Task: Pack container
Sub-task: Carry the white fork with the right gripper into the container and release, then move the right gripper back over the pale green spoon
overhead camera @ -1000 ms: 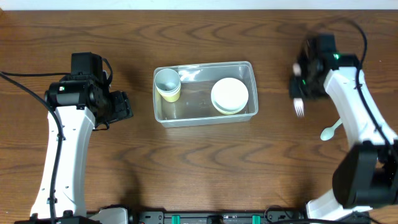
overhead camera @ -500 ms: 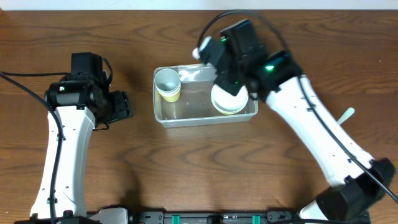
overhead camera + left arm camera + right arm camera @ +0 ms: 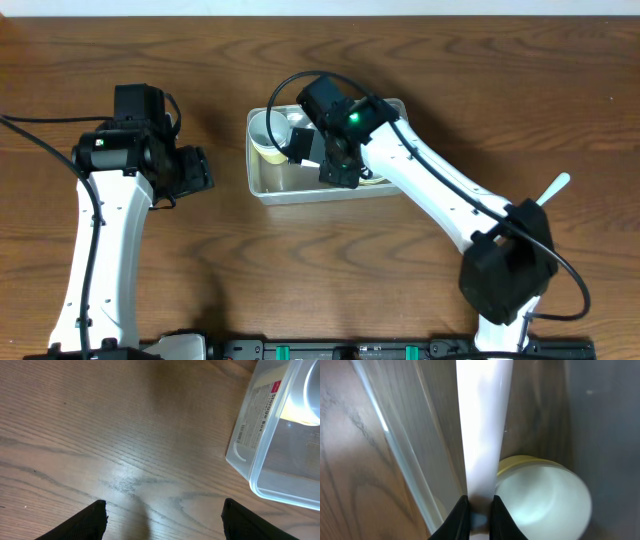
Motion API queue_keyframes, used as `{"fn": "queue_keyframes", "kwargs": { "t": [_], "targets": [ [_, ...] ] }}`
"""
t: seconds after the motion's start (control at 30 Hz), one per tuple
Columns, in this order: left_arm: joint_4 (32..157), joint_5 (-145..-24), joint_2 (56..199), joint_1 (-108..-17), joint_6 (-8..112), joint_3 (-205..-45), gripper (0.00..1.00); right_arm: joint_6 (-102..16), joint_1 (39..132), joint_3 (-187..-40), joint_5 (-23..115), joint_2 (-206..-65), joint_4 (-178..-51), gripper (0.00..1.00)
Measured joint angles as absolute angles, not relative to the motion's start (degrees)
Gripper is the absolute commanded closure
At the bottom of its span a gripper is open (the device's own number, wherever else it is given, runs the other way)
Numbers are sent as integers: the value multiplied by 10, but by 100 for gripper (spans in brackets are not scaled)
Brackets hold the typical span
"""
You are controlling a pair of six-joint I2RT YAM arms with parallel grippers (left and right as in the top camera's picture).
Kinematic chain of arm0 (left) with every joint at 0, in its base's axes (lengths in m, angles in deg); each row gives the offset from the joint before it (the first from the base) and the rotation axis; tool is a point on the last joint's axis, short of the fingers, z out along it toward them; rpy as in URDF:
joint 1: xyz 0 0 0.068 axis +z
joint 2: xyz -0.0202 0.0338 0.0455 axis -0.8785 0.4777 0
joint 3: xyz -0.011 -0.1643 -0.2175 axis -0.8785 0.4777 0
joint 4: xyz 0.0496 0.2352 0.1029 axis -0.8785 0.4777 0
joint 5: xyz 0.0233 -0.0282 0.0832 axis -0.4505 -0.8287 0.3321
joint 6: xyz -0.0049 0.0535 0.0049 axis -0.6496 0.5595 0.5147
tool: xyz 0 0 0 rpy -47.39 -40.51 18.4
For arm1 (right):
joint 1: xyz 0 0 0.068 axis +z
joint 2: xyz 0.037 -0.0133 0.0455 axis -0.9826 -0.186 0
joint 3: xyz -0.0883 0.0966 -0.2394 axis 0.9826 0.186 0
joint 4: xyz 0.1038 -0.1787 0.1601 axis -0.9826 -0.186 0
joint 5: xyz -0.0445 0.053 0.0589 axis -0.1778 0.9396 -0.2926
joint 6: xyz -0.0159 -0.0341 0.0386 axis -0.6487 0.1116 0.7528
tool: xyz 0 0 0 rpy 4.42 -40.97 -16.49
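The right gripper (image 3: 479, 510) is pinching a white utensil handle (image 3: 484, 425), probably a fork, over the container (image 3: 262, 180) at frame centre. The left gripper (image 3: 164, 522) is hanging wide open and empty at left, over bare table (image 3: 100, 435).

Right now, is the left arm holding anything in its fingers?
No. In the left wrist view the left gripper has its fingers spread wide over bare table, with the container off to the side.

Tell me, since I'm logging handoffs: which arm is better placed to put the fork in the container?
Right. Its fingers are shut on the fork directly over the container, beside the cup. The left fingers are open, over bare table.
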State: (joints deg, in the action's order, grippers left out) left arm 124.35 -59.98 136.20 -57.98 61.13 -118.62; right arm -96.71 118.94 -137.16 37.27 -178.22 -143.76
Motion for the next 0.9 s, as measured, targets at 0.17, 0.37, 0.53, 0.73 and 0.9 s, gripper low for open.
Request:
{"fn": "queue_keyframes", "kwargs": {
  "t": [0.17, 0.37, 0.53, 0.73, 0.9],
  "targets": [
    [1244, -600, 1362, -580, 611, -1186, 26, -970, 1189, -1372, 373, -1796, -1436, 54],
    [1243, -600, 1362, -580, 611, -1186, 26, -973, 1190, -1372, 373, -1796, -1435, 46],
    [1243, -600, 1362, -580, 611, -1186, 26, -963, 1190, -1372, 370, -1796, -1427, 47],
    [1241, -600, 1362, -580, 611, -1186, 26, -879, 1184, -1371, 338, -1781, -1390, 44],
    [1241, -600, 1362, -580, 611, -1186, 26, -718, 1132, -1371, 275, -1696, -1368, 35]
  ]
}}
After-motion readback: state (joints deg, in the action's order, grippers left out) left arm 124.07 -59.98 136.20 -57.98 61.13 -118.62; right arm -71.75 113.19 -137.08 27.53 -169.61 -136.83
